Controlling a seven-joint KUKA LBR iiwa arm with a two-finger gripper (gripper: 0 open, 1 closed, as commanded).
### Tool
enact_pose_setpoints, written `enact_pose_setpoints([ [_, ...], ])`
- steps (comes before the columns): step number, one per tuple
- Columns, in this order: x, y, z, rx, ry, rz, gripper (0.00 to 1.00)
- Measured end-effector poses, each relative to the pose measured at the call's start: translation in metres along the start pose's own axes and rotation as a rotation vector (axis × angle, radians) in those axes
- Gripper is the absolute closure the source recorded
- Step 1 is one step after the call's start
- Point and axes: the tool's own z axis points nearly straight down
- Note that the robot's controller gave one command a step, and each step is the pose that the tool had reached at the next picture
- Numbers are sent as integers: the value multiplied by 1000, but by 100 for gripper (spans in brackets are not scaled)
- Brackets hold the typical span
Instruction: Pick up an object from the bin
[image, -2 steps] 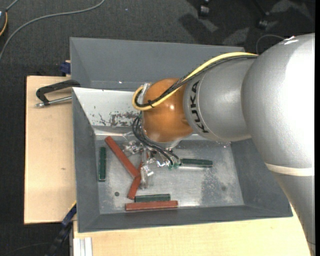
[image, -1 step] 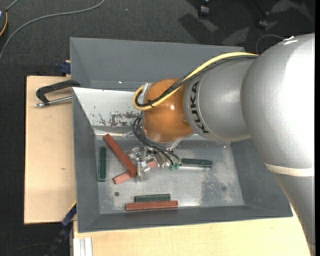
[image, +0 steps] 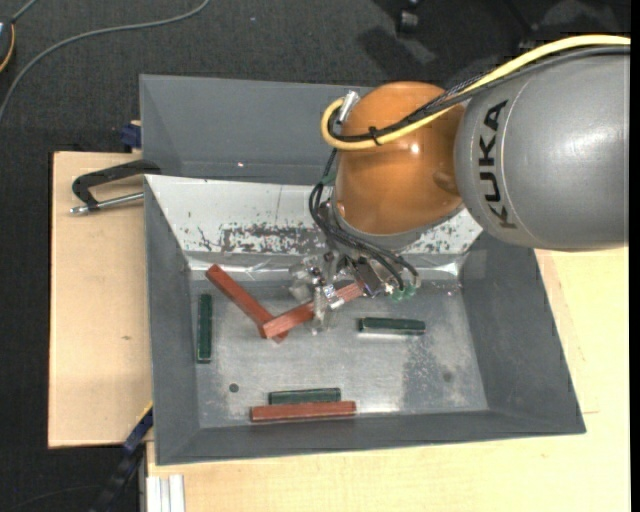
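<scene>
My gripper (image: 320, 298) is low in the middle of the bin, under the orange wrist cover. Its metal fingers (image: 321, 312) stand on either side of a red bar (image: 291, 322) and are shut on it near its middle. This bar runs slantwise from lower left to upper right, and its right end (image: 348, 292) pokes out past the fingers. A second red bar (image: 237, 293) slants down from the upper left and meets the first bar's left end. A dark green bar (image: 392, 325) lies flat just right of the gripper.
Another green bar (image: 204, 327) lies upright along the bin's left side. Near the front wall a green bar (image: 303, 396) and a red bar (image: 302, 410) lie side by side. The arm and its cables cover the bin's back right.
</scene>
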Motion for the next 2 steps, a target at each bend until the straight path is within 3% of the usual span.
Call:
enact_pose_setpoints([
  [1, -18, 12, 80, -6, 15, -292, 100],
  [2, -25, 19, -50, -1, -3, -333, 100],
])
